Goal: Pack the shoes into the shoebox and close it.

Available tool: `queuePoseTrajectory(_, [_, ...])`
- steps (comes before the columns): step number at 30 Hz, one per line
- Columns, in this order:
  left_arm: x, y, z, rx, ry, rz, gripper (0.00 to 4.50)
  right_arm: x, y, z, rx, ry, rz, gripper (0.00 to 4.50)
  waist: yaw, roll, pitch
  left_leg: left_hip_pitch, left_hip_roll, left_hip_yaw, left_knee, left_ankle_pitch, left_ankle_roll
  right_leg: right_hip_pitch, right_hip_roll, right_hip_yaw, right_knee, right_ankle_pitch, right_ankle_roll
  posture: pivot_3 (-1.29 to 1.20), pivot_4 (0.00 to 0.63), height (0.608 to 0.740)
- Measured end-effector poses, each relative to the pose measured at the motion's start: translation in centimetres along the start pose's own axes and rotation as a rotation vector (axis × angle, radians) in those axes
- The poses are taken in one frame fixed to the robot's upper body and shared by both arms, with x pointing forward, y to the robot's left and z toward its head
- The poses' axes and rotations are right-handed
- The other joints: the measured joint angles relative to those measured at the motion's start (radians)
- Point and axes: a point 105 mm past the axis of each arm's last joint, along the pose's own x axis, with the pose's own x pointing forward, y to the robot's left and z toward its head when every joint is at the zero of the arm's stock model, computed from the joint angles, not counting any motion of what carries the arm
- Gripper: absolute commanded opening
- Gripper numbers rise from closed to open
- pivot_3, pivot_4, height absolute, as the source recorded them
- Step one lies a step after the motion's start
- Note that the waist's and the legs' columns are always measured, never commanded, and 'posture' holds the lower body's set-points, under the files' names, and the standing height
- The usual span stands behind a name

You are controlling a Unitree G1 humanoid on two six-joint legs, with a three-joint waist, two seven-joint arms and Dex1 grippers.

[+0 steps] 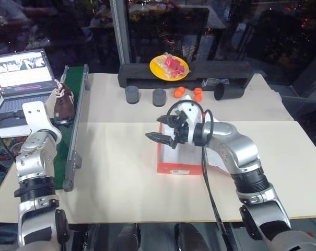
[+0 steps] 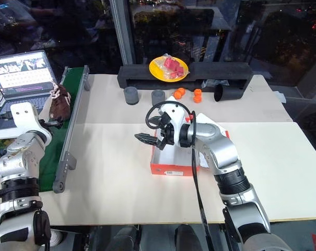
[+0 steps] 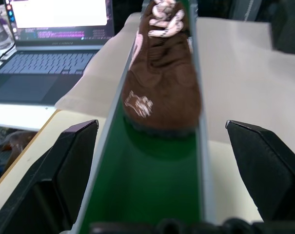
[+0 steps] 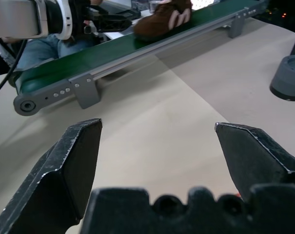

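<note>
A dark brown shoe with pale laces lies on the green conveyor belt at the table's left edge, also seen as the shoe. My left gripper is open, level with the belt, just short of the shoe's toe, one finger on each side of the belt. The red shoebox sits mid-table, largely hidden under my right forearm. My right gripper hovers open over the box's left end, pointing toward the conveyor, nothing between its fingers.
A laptop stands left of the conveyor. At the back lies a long black foam tray bearing a yellow plate. Before it are two grey cups, small orange balls and a tipped black cylinder.
</note>
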Motion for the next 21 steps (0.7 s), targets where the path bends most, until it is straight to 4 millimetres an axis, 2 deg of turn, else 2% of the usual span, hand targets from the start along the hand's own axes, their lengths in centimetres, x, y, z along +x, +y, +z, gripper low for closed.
queuePoseTrajectory(6, [0.5,-0.9,0.8,0.001,-0.025,-0.039,4.5,-0.2,-0.4,0.0,-0.005,0.001,-0.03,4.42,0.0,0.0,0.0,0.0,0.0,0.0,0.0,0.0,0.0,0.0,0.0,0.0,0.0,0.0,0.0,0.0,0.15,0.74])
queuePoseTrajectory(11, [0.7,-1.3,0.0,0.012,-0.003,-0.05,4.5,-0.5,-1.5,0.3,-0.036,-0.013,-0.101,4.42,-0.001,0.0,0.0,0.0,0.0,0.0,0.0,0.0,0.0,0.0,0.0,0.0,0.0,0.0,0.0,0.0,0.15,0.74])
queuePoseTrajectory(14, [0.8,-1.2,-1.0,-0.014,0.036,-0.035,3.84,-0.8,-1.8,0.5,-0.046,-0.021,-0.119,4.5,-0.001,0.0,0.0,0.0,0.0,0.0,0.0,0.0,0.0,0.0,0.0,0.0,0.0,0.0,0.0,0.0,0.15,0.74])
queuePoseTrajectory(21, [1.1,-0.6,-1.6,-0.091,0.059,0.008,1.2,-1.6,-2.9,0.3,-0.073,0.011,-0.179,4.5,0.002,0.0,0.0,0.002,0.0,0.0,0.0,0.001,-0.001,0.001,0.0,0.0,0.003,0.0,0.001,0.0,0.15,0.74])
